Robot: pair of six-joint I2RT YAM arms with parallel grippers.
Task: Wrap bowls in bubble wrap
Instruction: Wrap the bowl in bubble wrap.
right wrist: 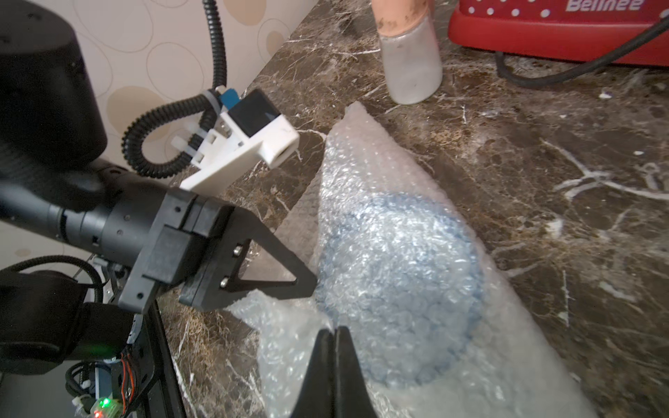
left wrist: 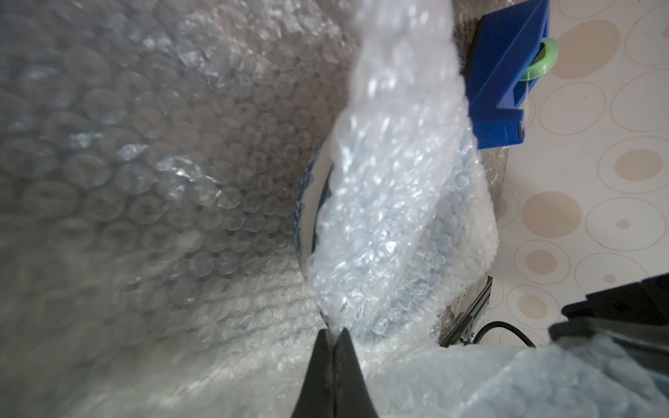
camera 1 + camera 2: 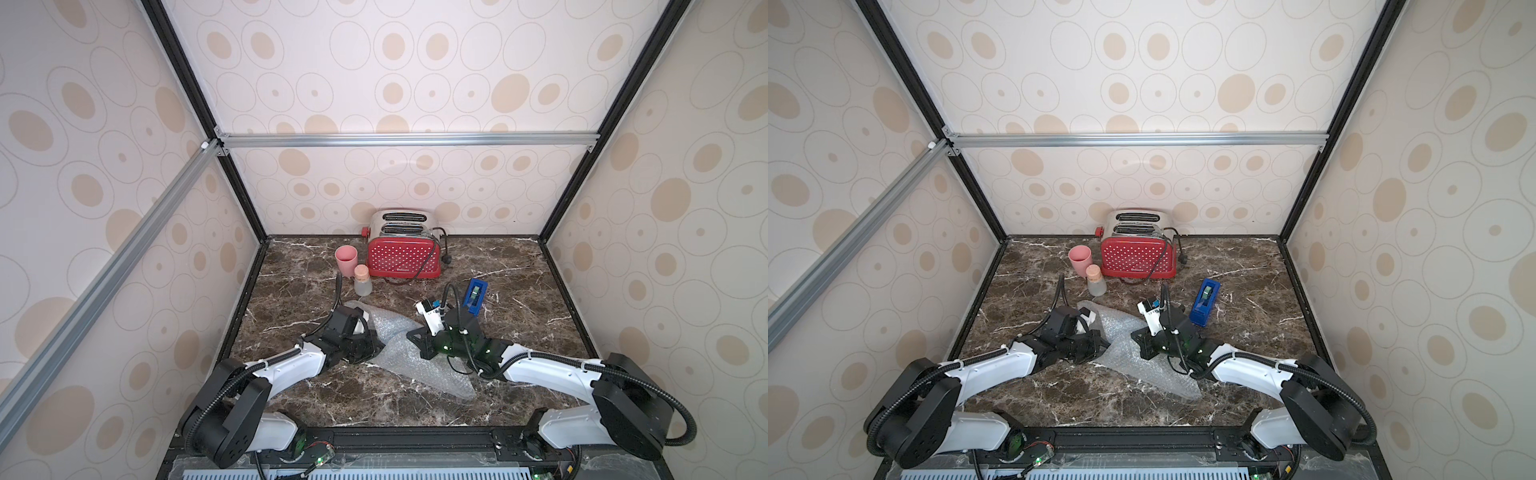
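Bubble wrap (image 3: pixel 419 365) lies crumpled on the marble table (image 3: pixel 519 291) in both top views, between the two arms. The left gripper (image 3: pixel 374 345) and the right gripper (image 3: pixel 414 337) meet it from opposite sides at its narrow waist, their tips near each other. The bowl cannot be made out under the sheet from here. At the back stand a red toaster (image 3: pixel 405 255), a pink cup (image 3: pixel 346 258) and a corked bottle (image 3: pixel 362 283). A blue tape dispenser (image 3: pixel 476 296) sits just beside the right arm.

On the left wrist view, the left gripper (image 2: pixel 335 331) has its jaws closed fully on a raised fold of the wrap (image 2: pixel 380 217), which runs away from the tips as a ridge. A blue rim of the bowl (image 2: pixel 302 202) shows faintly through the sheet beside that ridge.

On the right wrist view, the right gripper (image 1: pixel 335 330) has its jaws together with no gap, nipping the edge of the wrap. The bowl (image 1: pixel 398 289) rests on the marble just ahead of them, covered by the sheet, its round blue-patterned shape showing through. The left gripper's tip (image 1: pixel 310 283) touches the wrap at the bowl's side.
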